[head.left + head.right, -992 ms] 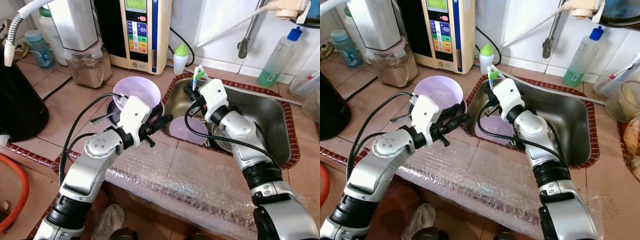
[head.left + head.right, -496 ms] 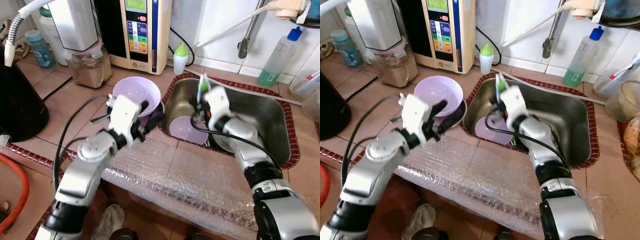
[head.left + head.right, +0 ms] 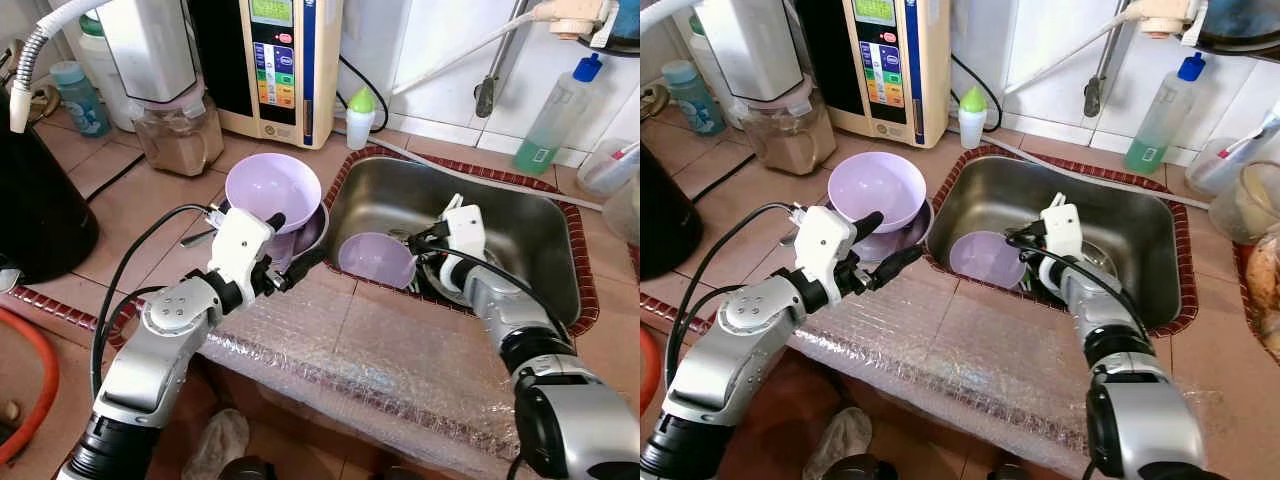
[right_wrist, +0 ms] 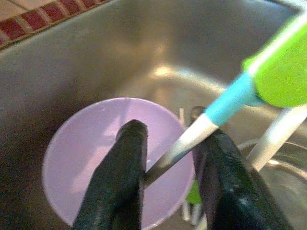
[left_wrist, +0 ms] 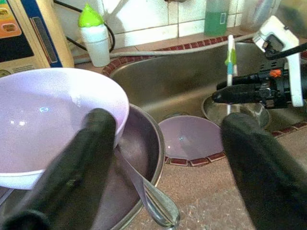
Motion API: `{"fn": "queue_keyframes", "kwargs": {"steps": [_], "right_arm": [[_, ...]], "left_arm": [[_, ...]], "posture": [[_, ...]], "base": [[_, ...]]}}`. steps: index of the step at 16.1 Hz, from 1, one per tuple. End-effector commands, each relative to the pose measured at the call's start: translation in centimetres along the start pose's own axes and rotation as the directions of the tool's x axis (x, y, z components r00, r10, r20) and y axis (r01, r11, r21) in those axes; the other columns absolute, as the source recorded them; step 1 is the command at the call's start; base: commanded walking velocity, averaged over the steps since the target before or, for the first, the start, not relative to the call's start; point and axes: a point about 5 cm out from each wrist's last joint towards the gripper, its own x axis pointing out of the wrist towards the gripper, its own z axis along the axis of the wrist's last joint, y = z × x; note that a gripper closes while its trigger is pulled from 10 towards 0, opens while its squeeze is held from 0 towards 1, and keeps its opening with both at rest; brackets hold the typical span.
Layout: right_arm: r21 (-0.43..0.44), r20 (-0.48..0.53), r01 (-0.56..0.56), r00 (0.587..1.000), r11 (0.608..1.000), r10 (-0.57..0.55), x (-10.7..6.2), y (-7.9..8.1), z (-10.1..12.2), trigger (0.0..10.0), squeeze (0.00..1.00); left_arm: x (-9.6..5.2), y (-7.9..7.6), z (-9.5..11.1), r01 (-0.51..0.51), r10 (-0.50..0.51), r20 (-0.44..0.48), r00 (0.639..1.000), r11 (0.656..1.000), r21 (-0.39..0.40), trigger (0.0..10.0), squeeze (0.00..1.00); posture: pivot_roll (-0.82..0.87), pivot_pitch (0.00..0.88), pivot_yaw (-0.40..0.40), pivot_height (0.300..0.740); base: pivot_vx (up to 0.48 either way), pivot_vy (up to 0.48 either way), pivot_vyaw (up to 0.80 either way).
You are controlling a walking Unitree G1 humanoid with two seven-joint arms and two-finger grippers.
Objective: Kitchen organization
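Note:
A lilac bowl (image 3: 272, 188) sits nested in a steel bowl (image 3: 312, 228) on the tiled counter, left of the sink (image 3: 520, 215); a spoon (image 5: 154, 203) lies in the steel bowl. My left gripper (image 3: 292, 245) is open right beside this stack, one finger by the lilac rim. A second lilac bowl (image 3: 375, 258) lies in the sink next to steel dishes (image 3: 455, 282). My right gripper (image 3: 418, 238) is low in the sink above that bowl, shut on a pair of joined children's chopsticks in green, blue and white, which stands upright (image 5: 230, 60).
Along the back stand a blender (image 3: 170, 100), a water machine (image 3: 280, 60), a small green-capped bottle (image 3: 361, 115) and a green soap bottle (image 3: 555, 115). A black kettle (image 3: 35, 200) is at far left. Bubble wrap (image 3: 380, 360) covers the counter's front edge.
My right gripper has dropped with the chopsticks from the sink's back rim down into the sink. My left gripper has drawn back a little but is still beside the stacked bowls.

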Motion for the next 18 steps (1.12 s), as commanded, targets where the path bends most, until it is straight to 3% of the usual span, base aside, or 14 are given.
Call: {"fn": "queue_keyframes", "kwargs": {"steps": [1, 5, 9, 10, 11, 13, 16, 17, 18], "right_arm": [[0.013, -0.015, -0.015, 1.0, 1.0, 0.015, 0.3, 0.3, 0.1, 10.0, 1.0], [0.019, -0.186, -0.056, 0.981, 0.998, 0.058, 0.1, 0.9, -1.8, 10.0, 1.0], [0.094, -0.193, -0.046, 0.979, 0.995, 0.063, 0.0, 0.8, -1.9, 10.0, 1.0], [0.078, -0.1, -0.04, 0.994, 0.996, 0.047, 0.1, 0.7, -0.6, 10.0, 1.0], [0.076, -0.071, -0.043, 0.996, 0.996, 0.048, 0.1, 0.8, -0.2, 10.0, 1.0], [0.029, 0.044, -0.072, 0.997, 0.997, 0.071, 0.0, 1.5, 1.2, 10.0, 1.0], [0.075, 0.154, -0.064, 0.987, 0.995, 0.052, -0.3, 1.9, 2.2, 10.0, 1.0], [0.134, 0.245, -0.087, 0.968, 0.987, 0.051, -0.8, 2.1, 3.0, 10.0, 1.0], [0.141, 0.231, -0.092, 0.971, 0.986, 0.058, -0.8, 2.2, 2.8, 10.0, 1.0]], "left_arm": [[0.1, -0.2, 0.2, 0.023, -0.023, -0.013, 1.0, 0.999, 0.029, 10.0, 1.0], [0.3, 0.6, 0.7, -0.016, 0.016, 0.0, 1.0, 0.999, 0.05, 10.0, 1.0], [0.5, 1.0, 0.8, -0.046, 0.046, 0.01, 0.999, 0.998, 0.05, 10.0, 1.0], [0.5, 1.3, 1.0, -0.082, 0.081, 0.025, 0.996, 0.995, 0.054, 10.0, 1.0], [0.5, 1.5, 1.1, -0.097, 0.095, 0.03, 0.995, 0.994, 0.054, 10.0, 1.0], [0.5, 3.2, 1.7, -0.227, 0.223, 0.071, 0.972, 0.973, 0.042, 10.0, 1.0], [0.5, 5.1, 2.0, -0.354, 0.352, 0.085, 0.932, 0.935, 0.007, 10.0, 1.0], [0.4, 6.2, 2.0, -0.418, 0.417, 0.075, 0.906, 0.908, 0.002, 10.0, 1.0], [0.3, 6.7, 1.9, -0.444, 0.444, 0.064, 0.894, 0.896, -0.012, 10.0, 1.0]], "posture": [[0.04, 0.0, 0.021, 0.74], [0.03, 0.0, 0.028, 0.74], [0.03, 0.0, 0.033, 0.74], [0.03, 0.0, 0.035, 0.74], [0.03, 0.0, 0.035, 0.74], [0.03, 0.0, 0.033, 0.74], [0.02, 0.0, 0.03, 0.74], [0.02, 0.0, 0.034, 0.74], [0.01, 0.0, 0.035, 0.74]], "base": [[0.0, 0.0, 0.0], [0.0, 0.0, 0.0], [0.0, 0.0, 0.0], [0.0, 0.0, 0.0], [0.0, 0.0, 0.0], [0.0, 0.0, 0.0], [0.0, 0.0, 0.0], [0.0, 0.0, 0.0], [0.0, 0.0, 0.0]]}}
